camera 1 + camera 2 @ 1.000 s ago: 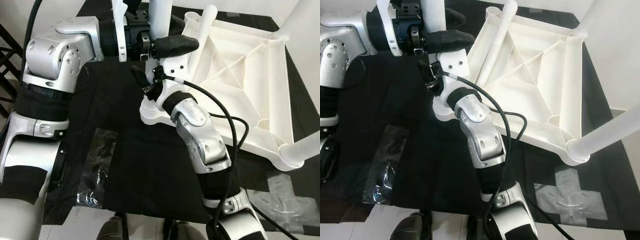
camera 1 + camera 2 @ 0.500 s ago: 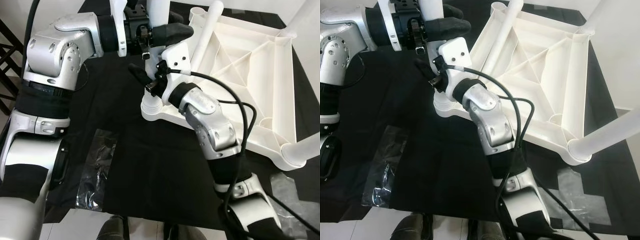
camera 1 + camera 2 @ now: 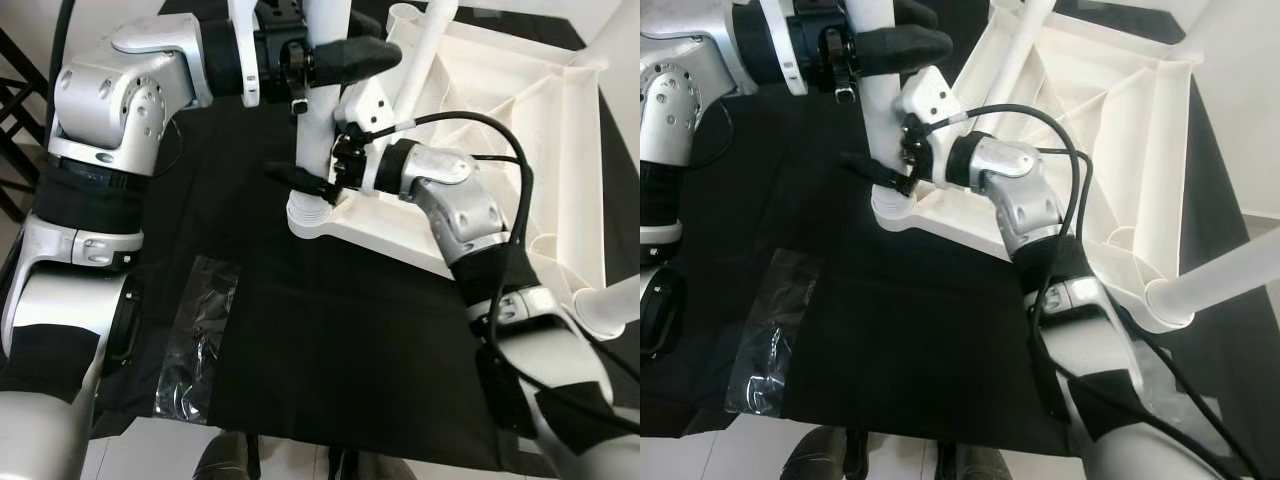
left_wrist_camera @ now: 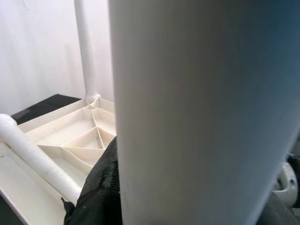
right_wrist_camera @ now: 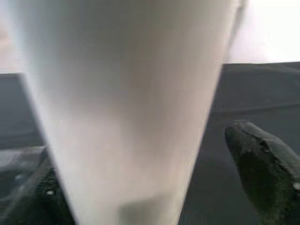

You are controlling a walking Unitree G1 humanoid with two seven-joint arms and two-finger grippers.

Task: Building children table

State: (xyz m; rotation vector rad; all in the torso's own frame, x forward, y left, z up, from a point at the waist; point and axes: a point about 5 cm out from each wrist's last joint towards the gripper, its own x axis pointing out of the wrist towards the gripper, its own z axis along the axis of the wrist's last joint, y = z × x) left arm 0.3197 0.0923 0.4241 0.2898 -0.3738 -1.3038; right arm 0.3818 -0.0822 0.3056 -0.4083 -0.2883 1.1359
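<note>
The black cloth [image 3: 330, 340] near the robot lies open, apart from a clear plastic bag [image 3: 195, 340] at its left edge. Farther ahead, the upturned white table top [image 3: 500, 130] and its upright legs [image 3: 318, 120] block passage.

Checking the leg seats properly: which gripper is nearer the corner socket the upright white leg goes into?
Right. The right gripper reaches the white leg low down, just above the corner socket. The left gripper clamps the same leg much higher up.
</note>
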